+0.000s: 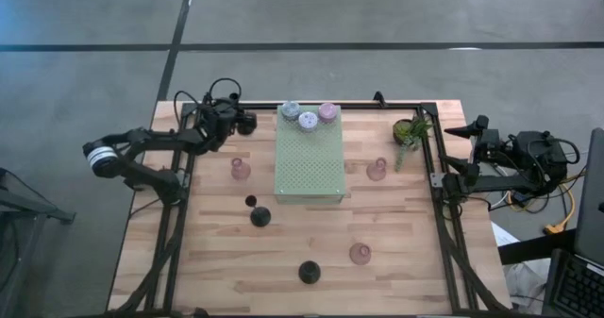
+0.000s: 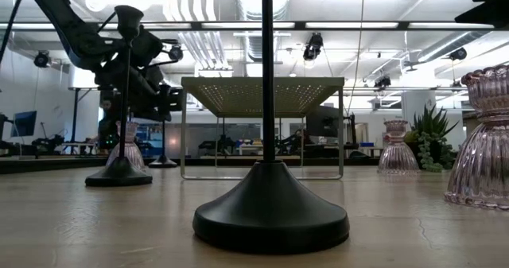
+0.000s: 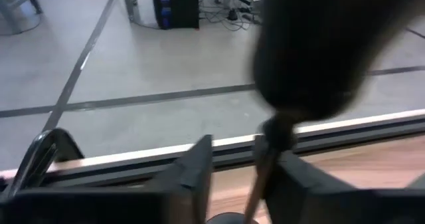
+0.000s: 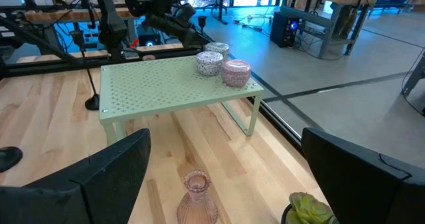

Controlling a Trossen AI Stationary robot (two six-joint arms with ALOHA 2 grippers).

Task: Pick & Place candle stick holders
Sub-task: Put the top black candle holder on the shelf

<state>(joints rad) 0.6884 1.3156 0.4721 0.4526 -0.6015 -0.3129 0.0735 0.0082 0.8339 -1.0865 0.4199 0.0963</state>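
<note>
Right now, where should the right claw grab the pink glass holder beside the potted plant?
Grip the pink glass holder at its narrow neck, above the flared base. It stands upright, so bring the open right claw in level from beside the potted plant, probably.

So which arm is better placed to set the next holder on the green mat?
Left, probably: the left gripper appears to be closing on a black holder beside the mat; the right gripper waits open at the table's edge.
</note>
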